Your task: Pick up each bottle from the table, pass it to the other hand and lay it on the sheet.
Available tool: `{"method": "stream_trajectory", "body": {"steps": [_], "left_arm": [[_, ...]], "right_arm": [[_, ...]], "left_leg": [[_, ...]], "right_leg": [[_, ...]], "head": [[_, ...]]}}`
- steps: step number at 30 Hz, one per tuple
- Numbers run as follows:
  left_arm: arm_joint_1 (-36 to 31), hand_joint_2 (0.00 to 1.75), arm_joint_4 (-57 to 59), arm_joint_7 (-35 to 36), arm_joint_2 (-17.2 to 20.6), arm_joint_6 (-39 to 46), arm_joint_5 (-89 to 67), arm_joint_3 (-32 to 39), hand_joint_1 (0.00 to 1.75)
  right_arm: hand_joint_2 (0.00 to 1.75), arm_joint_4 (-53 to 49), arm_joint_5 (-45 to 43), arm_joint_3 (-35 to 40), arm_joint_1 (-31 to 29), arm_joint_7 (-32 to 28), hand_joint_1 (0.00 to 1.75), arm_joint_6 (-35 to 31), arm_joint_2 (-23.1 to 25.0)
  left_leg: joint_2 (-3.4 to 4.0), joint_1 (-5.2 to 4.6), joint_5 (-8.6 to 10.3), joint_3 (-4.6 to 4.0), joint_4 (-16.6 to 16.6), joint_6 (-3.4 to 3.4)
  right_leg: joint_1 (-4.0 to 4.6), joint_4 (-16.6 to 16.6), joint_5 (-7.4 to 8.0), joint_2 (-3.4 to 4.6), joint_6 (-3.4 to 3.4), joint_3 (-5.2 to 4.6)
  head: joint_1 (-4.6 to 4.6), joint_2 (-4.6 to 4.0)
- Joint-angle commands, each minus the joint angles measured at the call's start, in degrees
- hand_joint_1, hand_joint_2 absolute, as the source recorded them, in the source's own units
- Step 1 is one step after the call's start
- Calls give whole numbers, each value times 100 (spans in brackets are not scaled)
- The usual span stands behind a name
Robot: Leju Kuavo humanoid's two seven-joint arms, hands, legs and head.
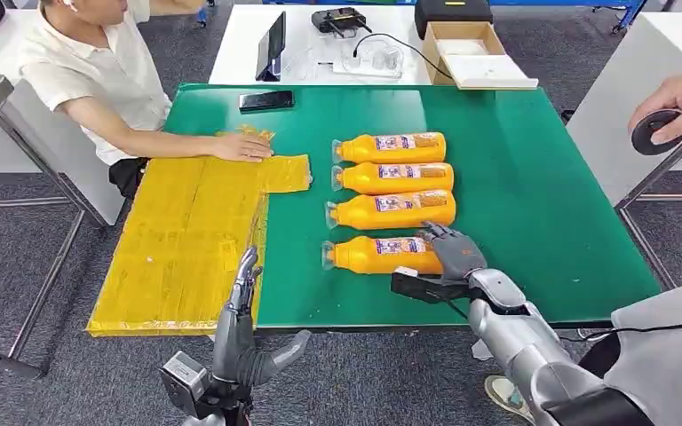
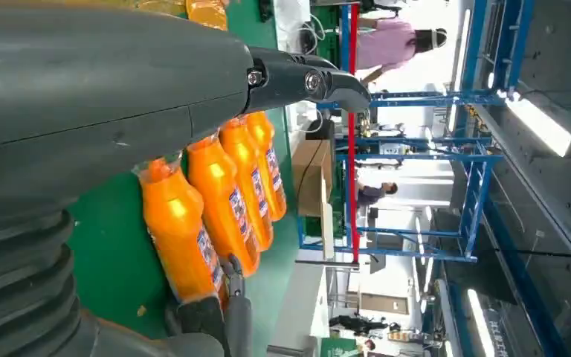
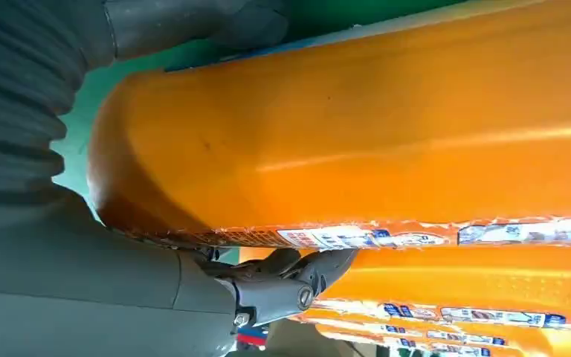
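Left hand (image 1: 247,333), nearest the camera, is held open by the worktop (image 1: 542,222) edge while the nearest orange bottle (image 1: 382,255), lying beside three others, is wrapped but not lifted by the right hand (image 1: 451,251); judged rigid, smooth, slippery, best gripped mid-body.

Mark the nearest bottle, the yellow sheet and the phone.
nearest bottle (image 1: 377,255), head view, on its orange body.
yellow sheet (image 1: 186,244), head view, on its bare middle.
phone (image 1: 265,100), head view, on its dark screen.
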Motion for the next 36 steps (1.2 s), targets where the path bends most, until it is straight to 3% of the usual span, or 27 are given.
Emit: {"method": "stream_trajectory", "body": {"steps": [1,4,10,12,18,27,31,36], "left_arm": [[-68,175,-4,-64,163,33,24,-5,0],[-68,175,-4,-64,163,33,24,-5,0],[35,175,-165,-69,109,210,125,133,0],[93,175,-294,-14,75,361,240,202,0],[206,175,-455,308,-31,742,664,381,0],[222,175,-457,433,-41,781,904,393,0],[247,175,-337,1015,183,120,1577,130,0],[80,175,207,1308,435,-477,1679,-329,0]], "right_arm": [[175,446,-504,-92,621,-400,175,234,180],[175,446,-504,-92,621,-400,175,234,180],[175,-106,-1686,-700,963,-1272,175,-11,433],[175,-557,-2115,-849,1102,-1534,175,-380,539],[175,-2127,-2890,-951,1637,-1713,175,-785,695],[175,-2496,-3100,-950,1773,-1844,175,-1022,728],[175,-3431,-3382,-932,2135,-1823,175,-1391,878],[175,-3799,-3543,-273,2345,-1952,175,-907,1065]], "left_leg": [[-18,12,6,4,-14,-13],[-11,10,0,11,-7,-8],[-19,18,7,5,-17,-16],[-8,18,2,9,-16,-17],[1,22,-4,-7,-7,-20],[-1,18,-1,-72,-4,-14],[-5,15,-2,-82,-3,-14],[-1,16,-5,-78,-12,-21]], "right_leg": [[13,-19,1,-27,-14,14],[11,-11,-2,-16,-9,18],[20,-24,3,-24,-19,15],[22,-20,3,-12,-20,15],[24,-4,-1,-1,-21,1],[17,6,-6,2,-18,-56],[14,8,-7,0,-18,-65],[16,3,-10,2,-25,-65]], "head": [[2,0],[0,0],[0,-2],[0,0],[-2,0],[0,0],[2,0],[0,0]]}}
